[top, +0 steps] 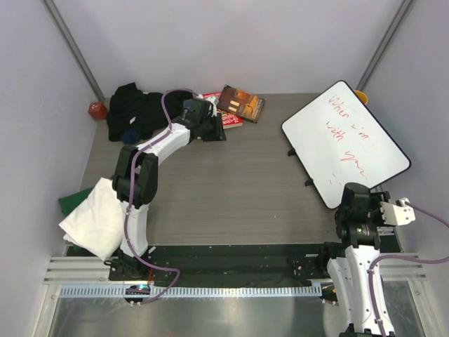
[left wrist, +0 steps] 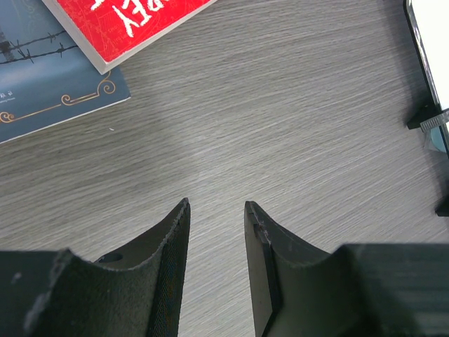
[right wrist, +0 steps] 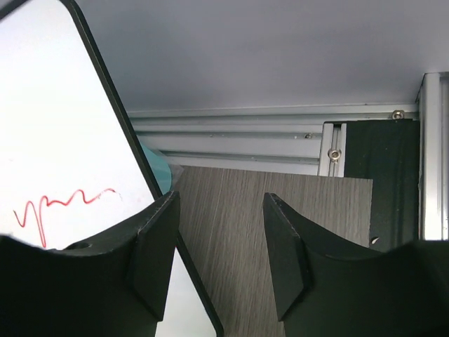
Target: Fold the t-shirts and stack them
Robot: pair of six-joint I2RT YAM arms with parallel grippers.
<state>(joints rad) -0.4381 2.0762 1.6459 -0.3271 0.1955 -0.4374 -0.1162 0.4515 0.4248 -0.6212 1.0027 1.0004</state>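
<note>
Grey wood-grain tabletop [top: 231,189], pale walls. Left pincer [left wrist: 217,209] parted over bare wood, gripping nothing; books [left wrist: 63,91] just ahead, black t-shirt [top: 137,109] heaped nearby. Right pincer [right wrist: 219,203] parted, empty, beside whiteboard [right wrist: 56,140]. Folded white t-shirt [top: 95,217] on green t-shirt [top: 69,202], well behind left pincer.
</note>
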